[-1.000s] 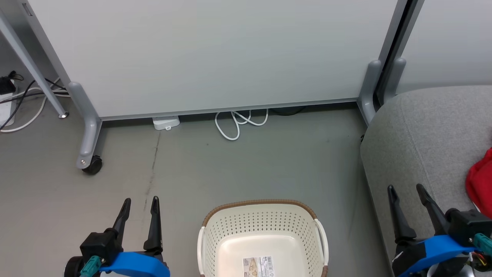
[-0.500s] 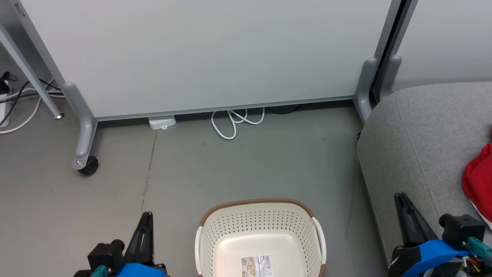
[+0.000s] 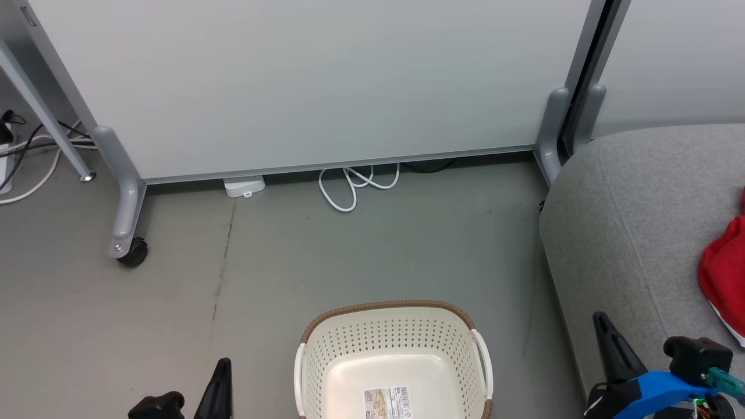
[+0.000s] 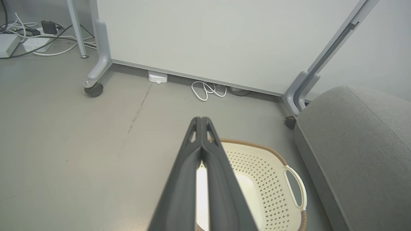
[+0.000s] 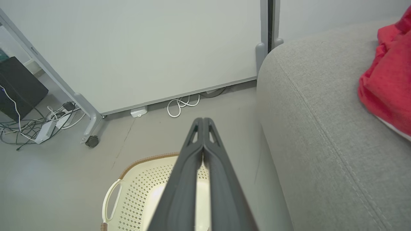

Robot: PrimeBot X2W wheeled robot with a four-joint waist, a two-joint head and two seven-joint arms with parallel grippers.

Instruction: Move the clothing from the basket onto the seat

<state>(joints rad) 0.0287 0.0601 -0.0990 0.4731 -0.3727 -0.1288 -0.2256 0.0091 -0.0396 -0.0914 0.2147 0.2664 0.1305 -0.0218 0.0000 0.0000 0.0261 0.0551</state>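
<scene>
Both sets of fingers pressed together, gripping nothing.
My left gripper (image 3: 223, 366) hangs over the floor (image 3: 349, 256), left of the basket (image 3: 396, 306) with its label (image 3: 389, 402); my right gripper (image 3: 600, 320) sits against the seat's (image 3: 640, 192) edge, short of the red clothing (image 3: 722, 273).

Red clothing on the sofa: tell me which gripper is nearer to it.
Right. The right gripper sits by the sofa edge, a little short of the red clothing; the left gripper is over the floor, left of the basket.
</scene>
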